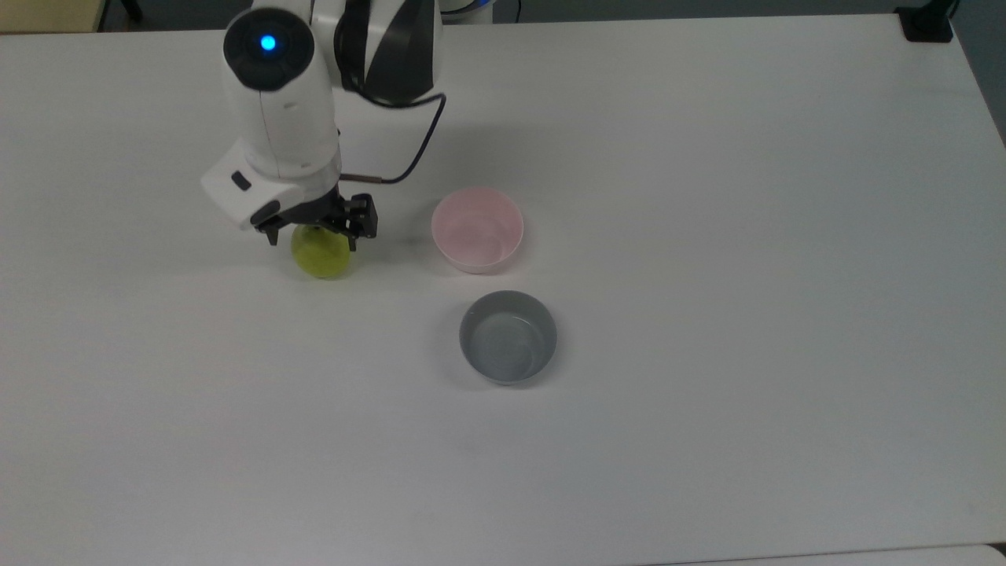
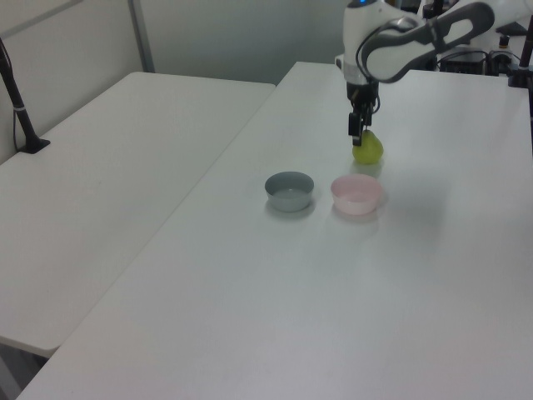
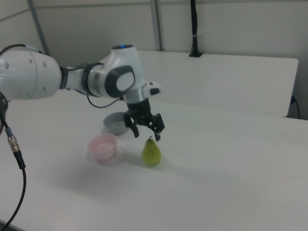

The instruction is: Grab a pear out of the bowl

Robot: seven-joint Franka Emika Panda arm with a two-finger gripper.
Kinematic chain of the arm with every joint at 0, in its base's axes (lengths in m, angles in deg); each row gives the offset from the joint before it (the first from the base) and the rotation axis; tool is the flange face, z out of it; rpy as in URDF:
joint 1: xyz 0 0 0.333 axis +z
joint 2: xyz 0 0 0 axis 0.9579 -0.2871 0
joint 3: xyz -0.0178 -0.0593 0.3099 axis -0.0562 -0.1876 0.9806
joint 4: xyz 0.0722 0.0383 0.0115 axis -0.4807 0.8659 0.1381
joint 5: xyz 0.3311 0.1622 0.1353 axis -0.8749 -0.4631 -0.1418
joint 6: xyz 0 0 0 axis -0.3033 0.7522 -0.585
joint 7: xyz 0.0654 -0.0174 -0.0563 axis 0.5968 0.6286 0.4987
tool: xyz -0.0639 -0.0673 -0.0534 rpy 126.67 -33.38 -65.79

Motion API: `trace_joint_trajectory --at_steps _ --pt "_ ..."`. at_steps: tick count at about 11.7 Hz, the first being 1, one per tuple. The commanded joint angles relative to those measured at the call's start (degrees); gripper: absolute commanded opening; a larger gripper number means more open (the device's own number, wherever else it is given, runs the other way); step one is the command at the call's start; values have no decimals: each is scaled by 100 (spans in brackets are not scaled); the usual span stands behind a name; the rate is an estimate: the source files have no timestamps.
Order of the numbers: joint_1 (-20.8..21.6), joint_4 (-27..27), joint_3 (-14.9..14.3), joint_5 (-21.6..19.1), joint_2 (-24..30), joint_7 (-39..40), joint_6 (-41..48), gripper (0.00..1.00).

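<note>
The yellow-green pear (image 1: pixel 321 253) stands upright on the white table, stem up, to the top view's left of the pink bowl (image 1: pixel 477 229). It is outside the bowl, which is empty. My gripper (image 1: pixel 314 229) hangs just above the pear, open, with its fingers spread to either side of the stem and not touching the fruit. The right view shows the pear (image 3: pixel 151 152) under the spread gripper (image 3: pixel 146 133), with the pink bowl (image 3: pixel 102 146) at the right view's left. In the left view the pear (image 2: pixel 367 148) sits behind the pink bowl (image 2: pixel 356 192), below the gripper (image 2: pixel 356 133).
An empty grey bowl (image 1: pixel 508 336) sits close to the pink one, nearer the top view's bottom edge. A black cable (image 1: pixel 416 149) loops from the wrist. A second white table (image 2: pixel 108 167) stands at the left view's left. A black post base (image 1: pixel 927 23) sits at the table's corner.
</note>
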Motion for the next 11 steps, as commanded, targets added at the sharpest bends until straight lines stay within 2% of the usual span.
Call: trace_joint_trajectory --at_steps 1,5,8,11 --pt "331 -67 23 -72 742 -230 948 100" --pt "946 -113 31 -81 1708 -625 1783 100" --pt "1009 -113 32 -142 2254 -820 2321 100" --pt "956 -174 -3 -151 2326 -820 2506 100"
